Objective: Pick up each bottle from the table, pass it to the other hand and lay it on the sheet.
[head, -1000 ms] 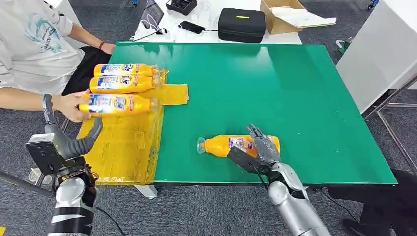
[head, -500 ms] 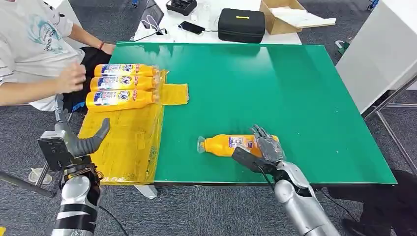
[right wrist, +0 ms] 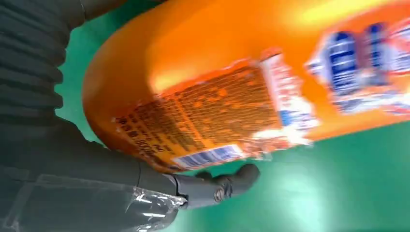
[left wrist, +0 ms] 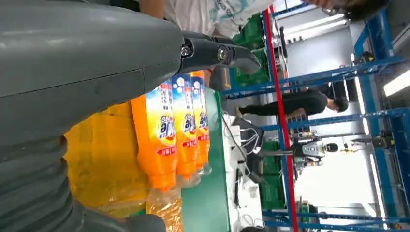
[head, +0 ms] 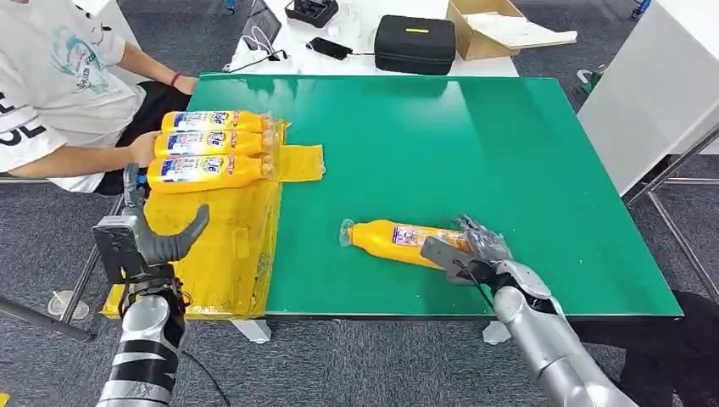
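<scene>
An orange bottle lies on the green table, near its front edge, cap pointing left. My right hand rests open against its base end, thumb in front and fingers behind. In the right wrist view the bottle sits close against that hand, one finger curled under its label. Three more orange bottles lie side by side at the far end of the yellow sheet. My left hand hovers over the sheet's near left part, fingers apart and holding nothing. The left wrist view looks along the three bottles.
A person sits at the table's left, one hand beside the laid bottles. Behind the table stand a black case, a cardboard box and a phone. A white cabinet stands at the right.
The person let go of the third bottle on the sheet and drew the hand back. My left hand moved right over the sheet. My right hand came down at the bottle's base, and the bottle turned slightly.
</scene>
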Robot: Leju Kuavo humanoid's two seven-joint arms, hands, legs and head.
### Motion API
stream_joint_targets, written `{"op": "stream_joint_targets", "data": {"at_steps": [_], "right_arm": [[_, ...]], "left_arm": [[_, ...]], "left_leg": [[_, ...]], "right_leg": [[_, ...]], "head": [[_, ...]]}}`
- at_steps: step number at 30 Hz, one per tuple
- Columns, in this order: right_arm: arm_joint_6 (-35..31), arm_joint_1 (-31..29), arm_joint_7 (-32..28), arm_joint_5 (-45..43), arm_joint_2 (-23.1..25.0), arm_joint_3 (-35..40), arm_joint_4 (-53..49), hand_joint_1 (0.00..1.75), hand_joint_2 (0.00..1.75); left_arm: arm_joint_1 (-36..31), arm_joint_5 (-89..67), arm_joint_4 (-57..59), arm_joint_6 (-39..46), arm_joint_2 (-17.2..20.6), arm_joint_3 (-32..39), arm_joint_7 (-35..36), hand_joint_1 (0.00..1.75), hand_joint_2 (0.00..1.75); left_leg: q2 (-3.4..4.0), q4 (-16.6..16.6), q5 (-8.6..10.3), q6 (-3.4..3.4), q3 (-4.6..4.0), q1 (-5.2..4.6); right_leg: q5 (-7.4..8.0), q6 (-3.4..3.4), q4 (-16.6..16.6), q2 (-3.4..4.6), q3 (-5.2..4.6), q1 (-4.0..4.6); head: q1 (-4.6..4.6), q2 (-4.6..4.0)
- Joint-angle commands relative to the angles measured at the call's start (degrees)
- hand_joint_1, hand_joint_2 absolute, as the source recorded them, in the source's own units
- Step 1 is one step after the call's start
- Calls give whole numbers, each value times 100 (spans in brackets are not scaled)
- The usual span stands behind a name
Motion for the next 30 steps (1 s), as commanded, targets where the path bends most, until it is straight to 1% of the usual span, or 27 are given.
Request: {"op": "stream_joint_targets", "data": {"at_steps": [1, 2, 4, 5, 6, 9, 10, 11, 12, 13, 18, 20, 25, 26, 27, 28, 29, 30], "right_arm": [[244, -409, -31, -170, 25, 270, 1198, 0, 175], [278, -435, -90, -205, 36, 304, 1296, 0, 175], [292, -445, -180, -264, 81, 337, 1427, 0, 175], [274, -433, -290, -357, 133, 319, 1478, 0, 175], [235, -427, -325, -375, 156, 346, 1500, 9, 175], [57, -337, -415, -438, 231, 330, 1381, 21, 175], [-75, -277, -492, -489, 272, 280, 1265, 56, 175], [-106, -222, -613, -582, 290, 240, 1141, 136, 175], [-110, -201, -658, -614, 293, 240, 1088, 145, 175], [-115, -149, -806, -705, 296, 220, 962, 175, 175], [-154, -58, -899, -830, 357, 153, 850, 175, 175], [-334, 3, -974, -854, 456, 59, 813, 175, 175], [-474, 73, -989, -853, 544, 5, 771, 175, 175], [-606, 106, -986, -793, 579, -56, 721, 175, 175], [-606, 106, -986, -793, 579, -56, 721, 175, 175], [-706, 155, -994, -775, 630, -116, 652, 175, 175], [-995, 268, -1095, -776, 706, -272, 491, 175, 175], [-1016, 307, -1091, -768, 728, -278, 430, 175, 175]], "left_arm": [[-386, 24, 727, -55, 2, -93, 13, 0, 175], [-414, 21, 764, -68, 1, -109, 13, 0, 175], [-460, 46, 808, -92, -10, -125, 13, 0, 175], [-484, 57, 824, -96, -13, -143, 13, 0, 175], [-503, 64, 838, -85, -13, -161, 13, 0, 175], [-519, 75, 849, -59, -8, -177, 13, 0, 175], [-531, 86, 868, -39, -7, -158, 13, 0, 175], [-537, 106, 866, -66, -3, -160, 13, 0, 175], [-546, 116, 883, -78, -1, -160, 13, 0, 175], [-559, 122, 895, -88, 0, -169, 13, 0, 175], [-574, 167, 960, -142, -14, -176, 13, 0, 175], [-570, 162, 996, -155, -18, -177, 13, 0, 175], [-571, 174, 1024, -174, -31, -172, 13, 0, 175], [-569, 174, 1032, -199, -33, -172, 13, 0, 175], [-569, 174, 1032, -199, -33, -172, 13, 0, 175], [-550, 186, 1022, -221, -44, -162, 13, 0, 175], [-515, 208, 982, -222, -62, -139, 13, 0, 175], [-485, 212, 956, -225, -62, -141, 13, 0, 175]], "left_leg": [[3, -5, -3, 5, 22, 1], [3, -4, -1, 3, 14, 4], [4, -8, -2, 9, 34, 5], [3, -7, 0, 6, 27, 6], [5, -6, 0, 4, 24, 7], [3, -7, 0, 3, 29, 9], [4, -10, 0, 4, 35, 9], [6, -9, -1, 4, 38, 9], [5, -16, 0, 6, 47, 7], [10, -12, -2, 2, 45, 10], [17, -6, -1, 1, 41, 8], [18, -12, -3, 4, 52, 9], [19, -7, -5, 3, 46, 9], [20, -4, -3, 1, 37, 8], [17, -9, -7, 6, 52, 7], [19, -9, -6, 4, 49, 9], [21, -7, -4, 1, 42, 9], [18, -7, -4, 3, 42, 7]], "right_leg": [[-3, -9, -6, -6, 23, 4], [1, -8, -6, -5, 16, 5], [3, -16, -13, -11, 36, 9], [4, -14, -11, -11, 28, 10], [5, -13, -10, -7, 23, 10], [5, -17, -10, -8, 28, 12], [5, -19, -13, -10, 34, 12], [5, -19, -12, -8, 36, 12], [4, -24, -17, -13, 46, 12], [5, -22, -13, -5, 42, 14], [5, -19, -7, 0, 33, 12], [2, -23, -13, -4, 45, 14], [2, -20, -8, 1, 38, 13], [4, -17, -4, 4, 29, 11], [-2, -24, -9, -5, 46, 13], [1, -23, -9, -2, 42, 13], [4, -20, -7, 4, 34, 12], [3, -21, -7, -1, 35, 11]], "head": [[-2, 0], [-4, 0], [0, 0], [0, 0], [0, 0], [0, 0], [0, 0], [2, 0], [0, 0], [-2, 0], [0, 0], [0, 0], [0, 0], [-2, 0], [0, 0], [-2, 0], [-2, 0], [0, 0]]}}
